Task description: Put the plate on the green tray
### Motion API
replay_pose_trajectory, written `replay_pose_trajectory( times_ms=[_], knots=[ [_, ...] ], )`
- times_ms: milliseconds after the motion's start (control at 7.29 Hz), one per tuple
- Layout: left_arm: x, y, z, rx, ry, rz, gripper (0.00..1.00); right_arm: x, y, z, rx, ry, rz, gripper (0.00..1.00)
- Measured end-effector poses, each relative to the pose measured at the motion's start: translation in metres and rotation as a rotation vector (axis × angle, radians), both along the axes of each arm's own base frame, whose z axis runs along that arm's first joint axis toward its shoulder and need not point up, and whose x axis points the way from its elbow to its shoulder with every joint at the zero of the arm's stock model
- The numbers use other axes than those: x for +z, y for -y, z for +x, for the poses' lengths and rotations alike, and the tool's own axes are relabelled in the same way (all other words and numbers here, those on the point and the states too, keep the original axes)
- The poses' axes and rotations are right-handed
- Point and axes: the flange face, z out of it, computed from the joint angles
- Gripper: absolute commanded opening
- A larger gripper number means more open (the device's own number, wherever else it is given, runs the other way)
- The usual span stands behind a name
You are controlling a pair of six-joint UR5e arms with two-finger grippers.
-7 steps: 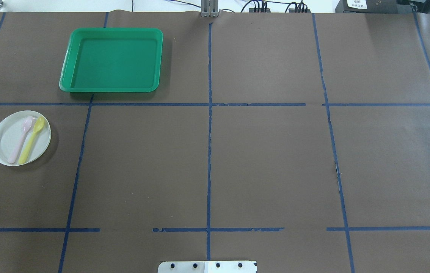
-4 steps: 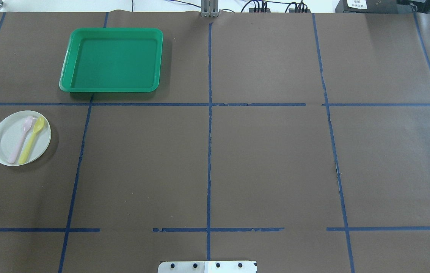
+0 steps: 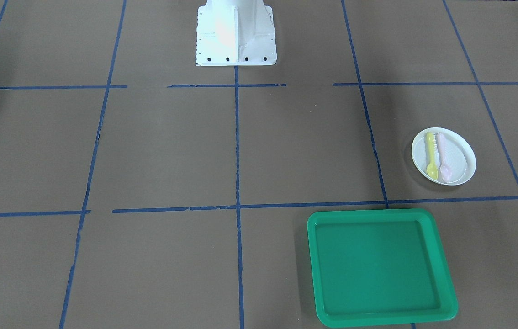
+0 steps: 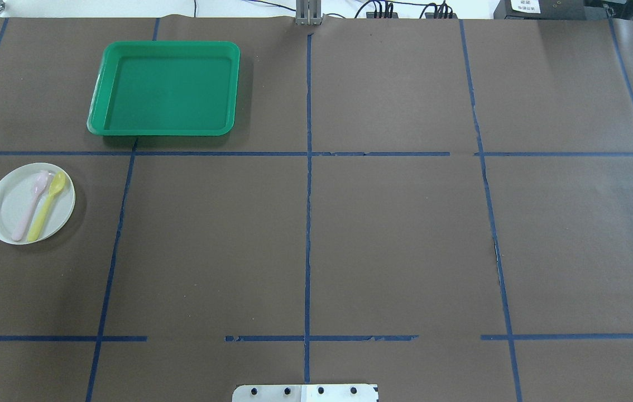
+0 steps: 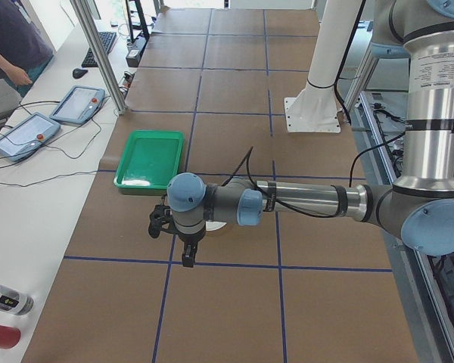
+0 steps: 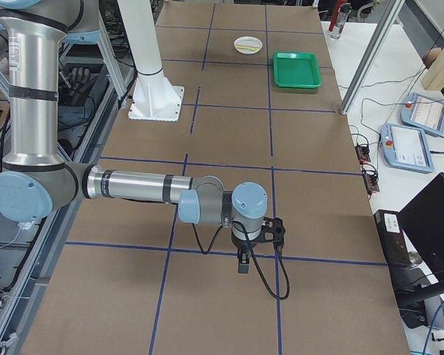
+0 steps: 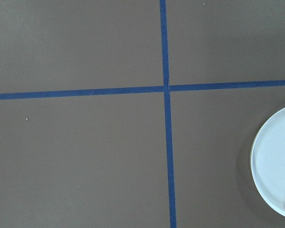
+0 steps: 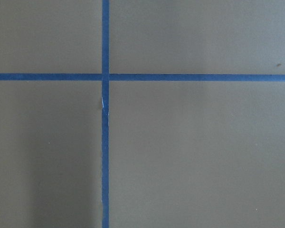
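Round white plate (image 4: 6, 209) apart from rimmed, round-cornered green tray (image 4: 171, 92); left claw (image 5: 188, 259), right claw (image 6: 242, 266) — both empty; can't tell if open or closed.

White plate (image 4: 6, 204) apart from green tray (image 4: 166, 89)

Tabletop (image 4: 394, 240) wrapped in brown paper, ruled into large squares by blue tape (image 4: 307, 223). Tape torn and gapped in places, most along the cross line nearest the robot, with a ragged stretch on one lengthwise strip at the right. At the far left in the overhead view, a green tray (image 4: 166, 89), flat on the paper. Laid over one lengthwise strip, near rim just short of a cross line. Closer to the robot and further left, a white plate (image 4: 6, 206), flat on the paper. Wholly inside one square, well apart from the tray. At the robot's edge, centred on the middle strip, a white mount (image 4: 305, 392) with a row of dark dots.
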Motion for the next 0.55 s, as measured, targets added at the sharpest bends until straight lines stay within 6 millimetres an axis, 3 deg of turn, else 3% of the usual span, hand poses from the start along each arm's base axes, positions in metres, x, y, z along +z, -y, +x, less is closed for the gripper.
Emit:
replay_pose_trajectory(
  times_ms=[137,275,549],
  knots=[
    [-0.009,0.005,0.013,-0.018,-0.005,0.001,1.00,0.000,0.000,0.000,0.000,0.000,0.000,1.00],
    [-0.016,0.010,0.039,-0.037,-0.017,0.000,1.00,0.000,0.000,0.000,0.000,0.000,0.000,1.00],
    [0.000,0.014,0.095,-0.053,-0.016,0.005,1.00,0.000,0.000,0.000,0.000,0.000,-0.001,1.00]
  ],
)
